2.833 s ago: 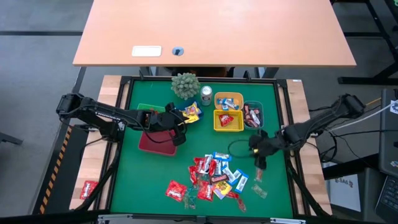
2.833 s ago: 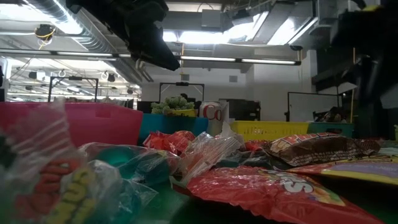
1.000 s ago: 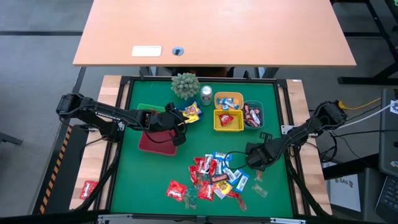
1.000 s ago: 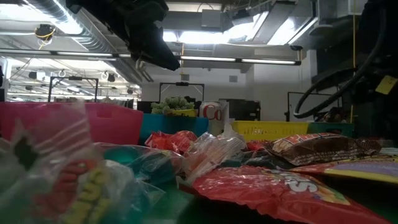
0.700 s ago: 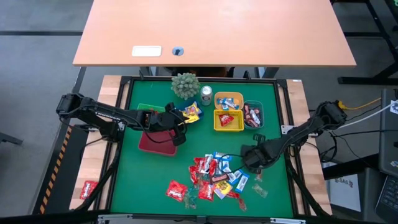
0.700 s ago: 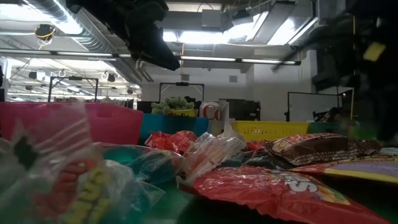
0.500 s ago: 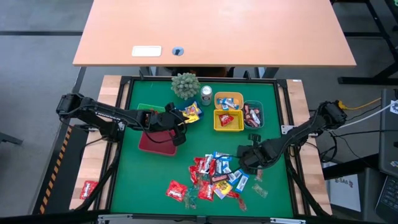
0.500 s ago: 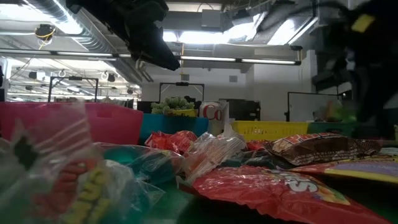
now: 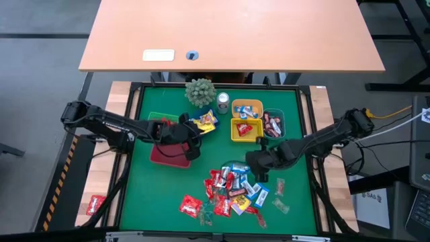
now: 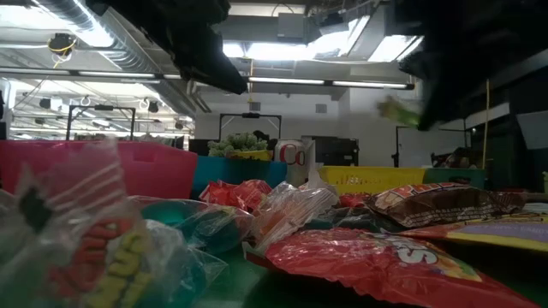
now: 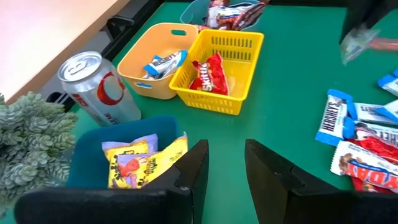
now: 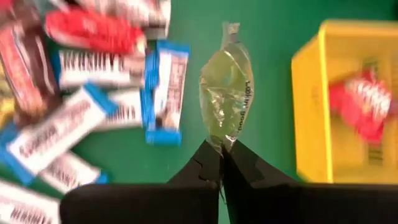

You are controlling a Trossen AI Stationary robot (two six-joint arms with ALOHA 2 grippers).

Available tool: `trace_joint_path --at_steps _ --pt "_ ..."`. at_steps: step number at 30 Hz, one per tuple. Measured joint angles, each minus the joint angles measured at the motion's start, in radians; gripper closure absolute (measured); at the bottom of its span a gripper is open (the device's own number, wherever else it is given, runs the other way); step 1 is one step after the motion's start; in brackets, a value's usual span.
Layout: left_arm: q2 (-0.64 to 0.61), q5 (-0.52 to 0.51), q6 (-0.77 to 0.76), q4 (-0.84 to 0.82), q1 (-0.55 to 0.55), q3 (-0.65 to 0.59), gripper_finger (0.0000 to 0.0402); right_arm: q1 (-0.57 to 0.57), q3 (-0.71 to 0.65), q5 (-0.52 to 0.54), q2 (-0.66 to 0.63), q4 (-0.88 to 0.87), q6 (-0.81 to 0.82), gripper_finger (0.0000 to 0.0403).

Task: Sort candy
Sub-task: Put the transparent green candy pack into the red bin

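From above, the candy (image 9: 232,190) lies heaped on the green surface (image 9: 161,195) toward its near edge, right of the middle. The right pincer (image 9: 257,166) hangs just beyond the heap's far-right fringe, near the yellow basket (image 9: 246,130). The left pincer (image 9: 195,132) sits further left, over the red bin (image 9: 168,154) and beside the blue bin (image 9: 207,122), well apart from the heap.

At surface height, a red wrapper (image 10: 377,265) fills the foreground; its white lettering shows only in part and cannot be made out. A blurred pale-green wrapper (image 10: 399,111) hangs in the air beneath a dark arm.

The left wrist view shows the left pincer (image 11: 226,163) with its fingers narrowly parted and nothing between them. Ahead of it the blue bin holds yellow packets (image 11: 143,158) whose print is too small to make out. A red packet (image 11: 210,70) reading "Skittles" leans inside the yellow basket. A silver can (image 11: 99,87) with a red mark stands by a succulent plant (image 11: 28,143). An orange basket holds blue-and-white bars. Blue-and-white bars (image 11: 334,118) marked "HERSHEY'S" lie to one side.

In the right wrist view the right pincer (image 12: 221,155) is pinched tight on the end of a clear greenish wrapper (image 12: 227,90), whose small dark print is unreadable. Below it lie blue-and-white bars, and the yellow basket with its red packet.
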Motion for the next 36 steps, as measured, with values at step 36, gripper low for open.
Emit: trace_joint_path --at_steps 36 --pt "0.007 0.175 0.207 0.339 -0.084 0.000 0.0219 -0.194 0.000 -0.173 0.000 0.707 -0.339 0.0398"
